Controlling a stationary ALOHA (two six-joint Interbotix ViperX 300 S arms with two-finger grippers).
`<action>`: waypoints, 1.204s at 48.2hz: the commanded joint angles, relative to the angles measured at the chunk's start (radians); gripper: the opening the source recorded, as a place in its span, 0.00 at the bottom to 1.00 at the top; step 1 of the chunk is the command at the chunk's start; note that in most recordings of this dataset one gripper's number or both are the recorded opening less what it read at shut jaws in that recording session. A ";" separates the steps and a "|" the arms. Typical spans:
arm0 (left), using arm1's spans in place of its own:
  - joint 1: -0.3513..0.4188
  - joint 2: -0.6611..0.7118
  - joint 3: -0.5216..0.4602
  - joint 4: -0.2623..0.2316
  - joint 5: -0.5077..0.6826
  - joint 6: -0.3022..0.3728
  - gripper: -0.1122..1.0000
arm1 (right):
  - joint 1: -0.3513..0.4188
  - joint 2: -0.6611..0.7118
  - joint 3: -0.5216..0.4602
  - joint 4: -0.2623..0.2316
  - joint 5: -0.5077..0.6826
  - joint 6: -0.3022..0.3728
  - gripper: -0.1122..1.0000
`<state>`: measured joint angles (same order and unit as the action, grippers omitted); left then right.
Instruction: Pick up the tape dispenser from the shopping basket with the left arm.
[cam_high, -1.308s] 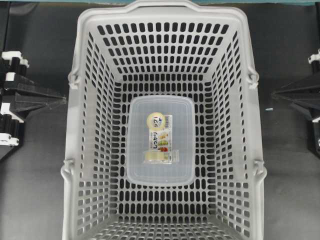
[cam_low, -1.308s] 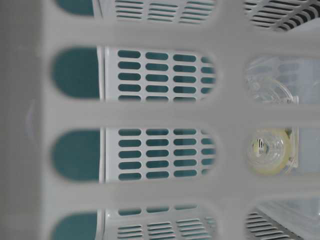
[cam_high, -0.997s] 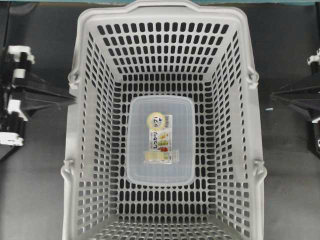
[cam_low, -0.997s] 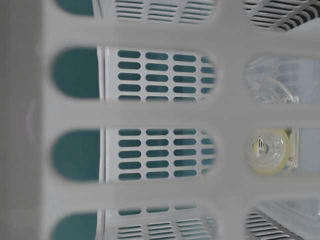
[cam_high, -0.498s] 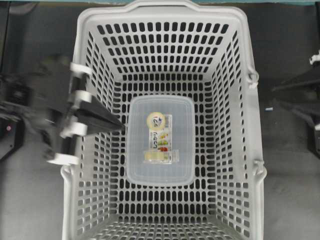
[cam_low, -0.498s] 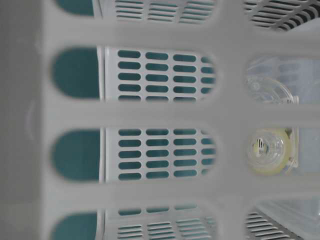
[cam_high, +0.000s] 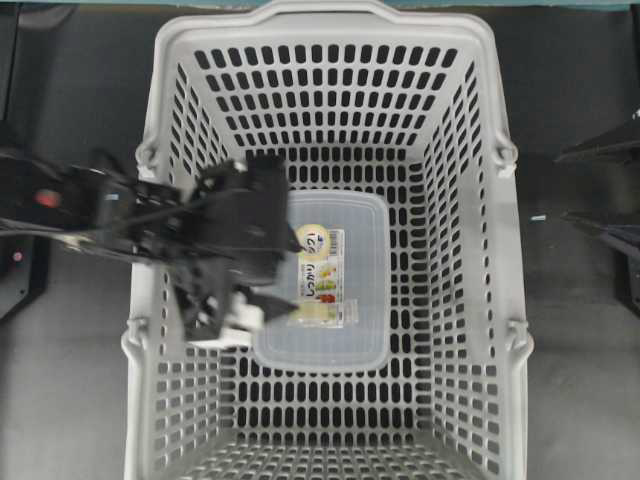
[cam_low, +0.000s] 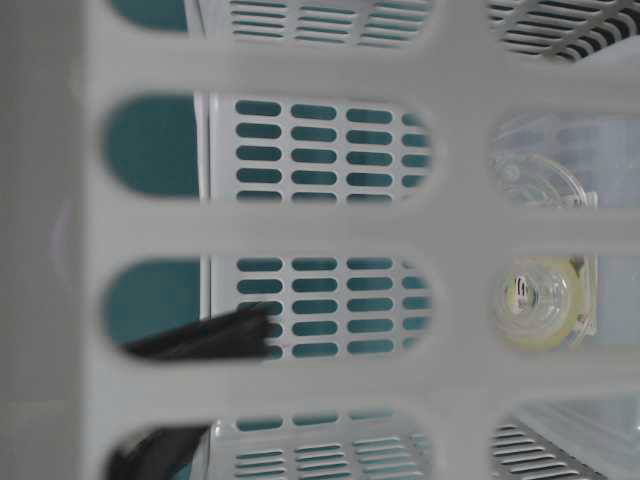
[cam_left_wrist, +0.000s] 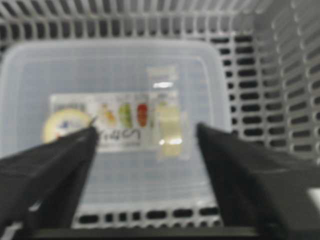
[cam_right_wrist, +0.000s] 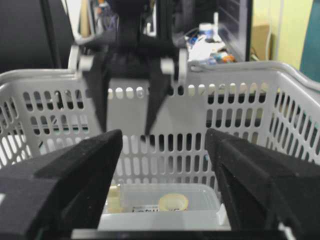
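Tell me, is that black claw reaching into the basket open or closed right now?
Open. In the left wrist view the left gripper has its two black fingers spread wide, with the tape dispenser visible in the gap, untouched, lying on the clear box.

1. The shopping basket fills the middle of the table.
2. A clear box lies on the basket floor, about centre.
3. The tape dispenser rests on the box lid, toward its near end.
4. My left gripper hangs inside the basket, over the box's left edge.
5. My right gripper sits outside the basket's right wall.
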<state>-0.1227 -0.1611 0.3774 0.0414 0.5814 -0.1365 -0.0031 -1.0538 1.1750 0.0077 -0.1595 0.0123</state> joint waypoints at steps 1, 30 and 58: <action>-0.009 0.052 -0.049 0.005 0.003 -0.035 0.85 | 0.000 0.006 -0.021 0.003 -0.005 -0.002 0.69; -0.057 0.230 -0.064 0.003 0.012 -0.071 0.80 | -0.002 0.005 -0.014 0.003 0.008 0.000 0.69; -0.044 0.107 -0.476 0.005 0.466 -0.008 0.35 | -0.002 0.002 -0.012 0.002 0.012 0.000 0.69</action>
<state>-0.1672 -0.0153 0.0337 0.0430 0.9511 -0.1457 -0.0031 -1.0569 1.1750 0.0061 -0.1442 0.0123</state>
